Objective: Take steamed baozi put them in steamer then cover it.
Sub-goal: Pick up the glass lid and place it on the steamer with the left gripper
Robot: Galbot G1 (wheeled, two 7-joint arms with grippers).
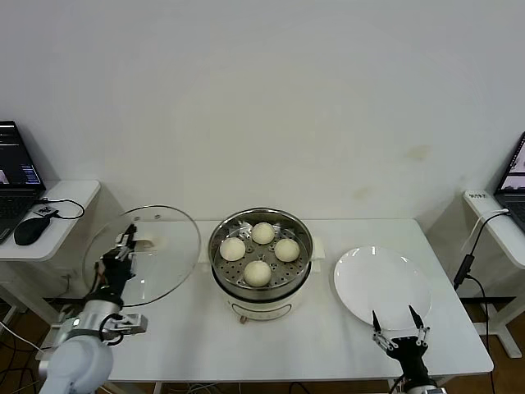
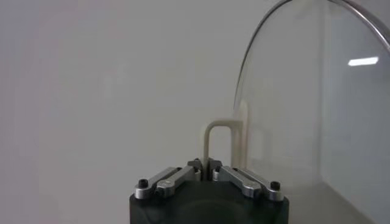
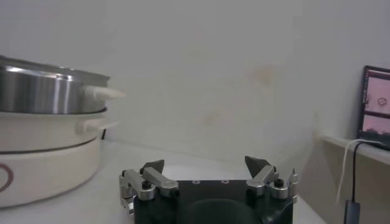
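Several cream-white steamed baozi [image 1: 257, 272] lie on the perforated tray inside the shiny steamer [image 1: 220, 267], which stands uncovered at the table's middle on its white base. The clear glass cover [image 1: 164, 258] hangs tilted above the table, left of the steamer. My left gripper [image 1: 125, 246] is shut on its cream handle [image 1: 144, 244]. The left wrist view shows the jaws [image 2: 205, 163] pinched on the handle [image 2: 218, 137], with the cover's glass [image 2: 317, 109] beside them. My right gripper [image 1: 394, 313] stands open and holds nothing at the front edge of the white plate [image 1: 381, 271]; in the right wrist view the right gripper [image 3: 205, 163] sits apart from the steamer [image 3: 42, 91].
The white plate lies right of the steamer. A laptop [image 1: 16, 176] and a mouse [image 1: 31, 231] sit on a side table at the left. Another laptop [image 1: 515, 176] with cables stands on a side table at the right, seen too as a laptop [image 3: 378, 100] in the right wrist view.
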